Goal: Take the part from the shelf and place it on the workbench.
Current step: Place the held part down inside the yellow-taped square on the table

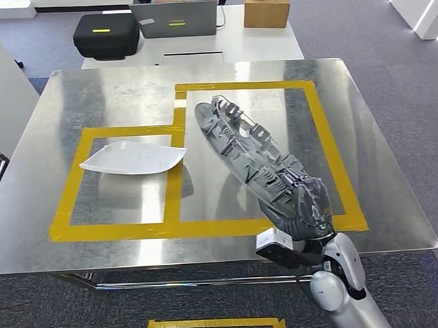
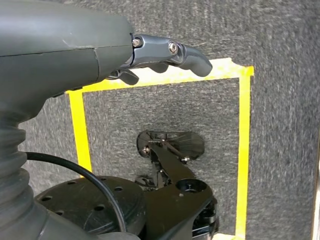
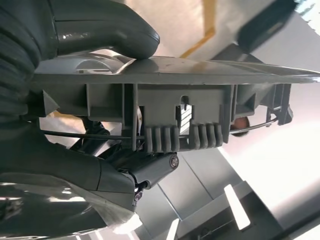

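Note:
A round grey ribbed plastic wheel cover hangs tilted over the right yellow-taped box of the metal workbench (image 1: 68, 104). My right hand (image 1: 305, 208) grips its near side at the bench's front edge. The right wrist view shows the part (image 3: 181, 105) edge-on, clamped between the thumb (image 3: 109, 25) and the fingers (image 3: 151, 167). A flat white part (image 1: 132, 158) lies inside the left taped box. My left hand (image 2: 166, 55) hangs beside my body over the carpet, its fingers lightly curled and holding nothing.
Yellow tape outlines (image 1: 336, 149) two joined boxes on the bench. Behind it a white desk (image 1: 256, 40) carries a black case (image 1: 106, 35), a laptop (image 1: 181, 20) and a cardboard box (image 1: 265, 9); a person sits there. A yellow taped square (image 2: 243, 150) marks the grey carpet.

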Available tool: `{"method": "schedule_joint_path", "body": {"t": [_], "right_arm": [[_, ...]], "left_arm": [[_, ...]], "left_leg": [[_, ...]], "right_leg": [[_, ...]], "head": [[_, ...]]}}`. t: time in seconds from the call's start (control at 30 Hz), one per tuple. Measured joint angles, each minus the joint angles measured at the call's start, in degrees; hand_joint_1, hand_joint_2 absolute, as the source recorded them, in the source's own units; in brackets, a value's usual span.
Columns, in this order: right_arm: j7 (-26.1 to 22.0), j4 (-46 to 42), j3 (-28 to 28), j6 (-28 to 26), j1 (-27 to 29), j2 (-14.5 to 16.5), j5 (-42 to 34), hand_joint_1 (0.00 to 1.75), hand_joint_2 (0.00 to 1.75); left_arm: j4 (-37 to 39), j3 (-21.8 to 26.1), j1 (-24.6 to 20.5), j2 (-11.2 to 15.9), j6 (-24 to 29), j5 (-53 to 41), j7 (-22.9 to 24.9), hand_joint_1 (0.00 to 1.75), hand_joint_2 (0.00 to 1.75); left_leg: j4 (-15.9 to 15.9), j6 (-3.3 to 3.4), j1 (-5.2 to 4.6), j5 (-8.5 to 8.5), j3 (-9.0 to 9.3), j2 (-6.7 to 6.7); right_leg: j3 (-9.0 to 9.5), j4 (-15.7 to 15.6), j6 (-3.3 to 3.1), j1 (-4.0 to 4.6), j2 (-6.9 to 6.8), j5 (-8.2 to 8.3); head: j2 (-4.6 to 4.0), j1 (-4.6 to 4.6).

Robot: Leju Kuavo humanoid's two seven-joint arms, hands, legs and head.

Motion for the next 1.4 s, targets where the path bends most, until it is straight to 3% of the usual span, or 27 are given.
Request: {"method": "schedule_joint_path", "body": {"t": [0.3,0.53,0.8,1.13,1.3,1.4], "right_arm": [[4.28,12.62,4.63,3.33,-10.66,-3.41,7.5,1.75,1.75],[5.46,24.86,9.47,7.18,-20.21,-3.93,9.94,1.75,1.75],[5.39,30.86,12.0,7.47,-24.13,-3.93,10.41,1.75,1.75],[6.28,40.31,17.21,10.02,-30.57,-2.45,13.56,1.75,1.75],[5.76,46.41,20.26,11.07,-34.5,0.49,14.21,1.75,1.75],[5.27,48.92,22.04,11.38,-36.28,2.8,14.27,0.44,0.44]], "left_arm": [[0.0,-0.44,-0.35,0.25,-0.3,-1.33,0.17,0.0,1.75],[0.0,-1.48,-0.88,0.26,-0.51,-2.53,1.11,0.0,1.75],[0.0,-1.62,-1.01,0.31,-0.69,-2.71,1.39,0.0,1.75],[0.0,-1.96,-1.26,0.37,0.02,-3.56,4.07,0.0,1.75],[0.0,-2.32,-1.52,0.38,0.36,-3.69,4.85,0.0,1.75],[0.0,-2.39,-1.54,0.44,0.14,-3.04,4.8,0.0,1.75]], "left_leg": [[-0.03,0.08,0.06,0.14,0.02,-0.04],[-0.03,0.07,0.08,0.17,0.04,-0.03],[-0.03,0.07,0.06,0.16,0.02,-0.03],[-0.03,0.08,0.07,0.21,0.03,-0.05],[-0.03,0.08,0.07,0.21,0.04,-0.02],[-0.04,0.08,0.09,0.21,0.05,-0.01]], "right_leg": [[0.02,0.05,0.03,0.04,-0.1,0.05],[0.0,0.07,0.03,0.05,-0.09,0.05],[0.01,0.06,0.03,0.04,-0.07,0.05],[0.02,0.09,0.05,0.05,-0.09,0.07],[0.0,0.11,0.05,0.05,-0.02,0.07],[-0.01,0.11,0.05,0.06,0.01,0.07]], "head": [[0.0,0.0],[0.0,0.02],[0.0,0.02],[0.0,0.02],[0.0,0.02],[0.0,0.01]]}}
